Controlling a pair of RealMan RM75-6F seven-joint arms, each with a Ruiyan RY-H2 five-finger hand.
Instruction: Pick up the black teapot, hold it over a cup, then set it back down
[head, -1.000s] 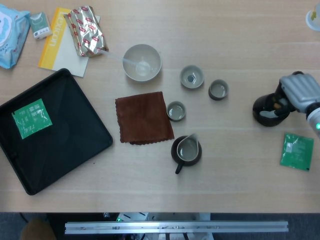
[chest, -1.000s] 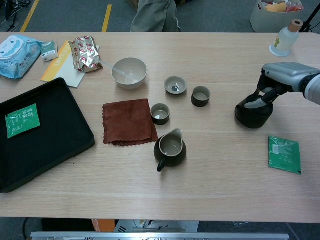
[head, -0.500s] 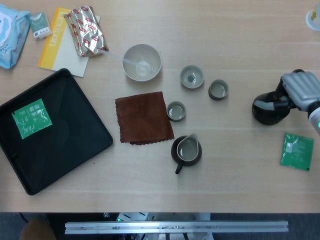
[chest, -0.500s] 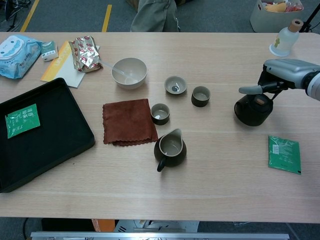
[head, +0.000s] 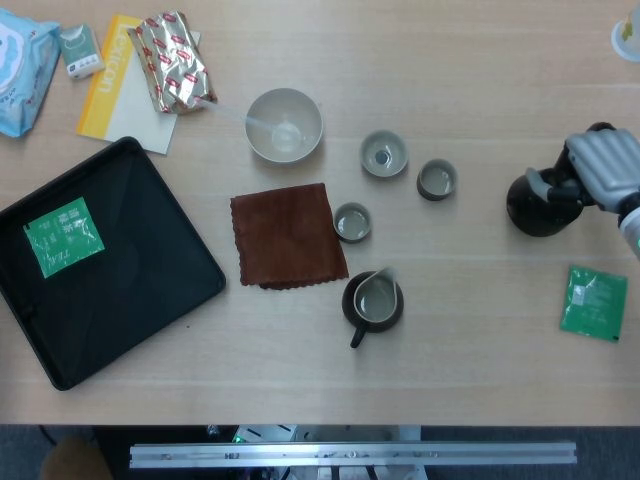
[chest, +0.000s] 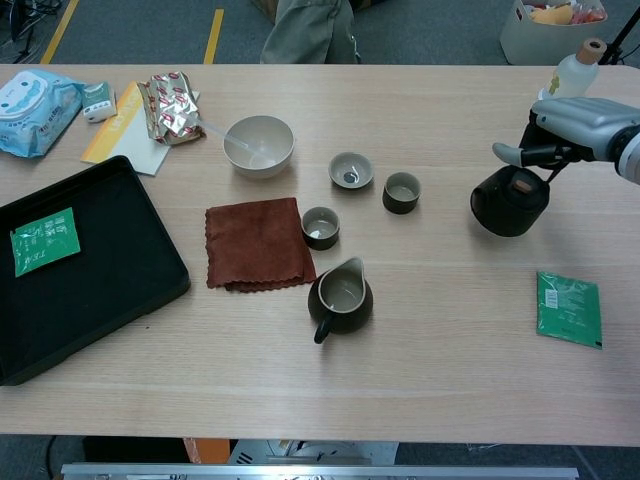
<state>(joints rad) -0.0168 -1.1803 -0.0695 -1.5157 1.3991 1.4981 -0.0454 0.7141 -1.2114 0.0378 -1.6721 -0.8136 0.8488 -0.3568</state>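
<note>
Chest view shows the right hand (chest: 572, 130) at the handle side of the black teapot (chest: 510, 202), fingers wrapped at the pot's top and one finger stretched out over the lid; it appears to be grasping the teapot, and a thin shadow under the pot's base suggests it hangs just clear of the table (chest: 430, 330), though I cannot be certain it is off the wood. Taking the teapot as the landmark, the dark cup (chest: 401, 192) is the nearest vessel, off toward the table's middle, with the wider grey cup (chest: 351, 170) just beyond it and the small cup (chest: 320, 227) further on beside the brown cloth (chest: 256, 243). The pitcher (chest: 340, 294) sits nearer the robot than those cups, and a green sachet (chest: 569, 308) lies on the teapot's near side, apart from it. The step in hand looks like the carry toward a cup, and the dark cup is the obvious target. To do it well, the pot should rise enough to pass over the cup's rim, stay level so the lid does not slide, and travel slowly because the pot hangs below the grip and may swing. Stopping squarely above the cup matters more than speed. The head view shows the same hold from above. The left hand appears in neither view.
</note>
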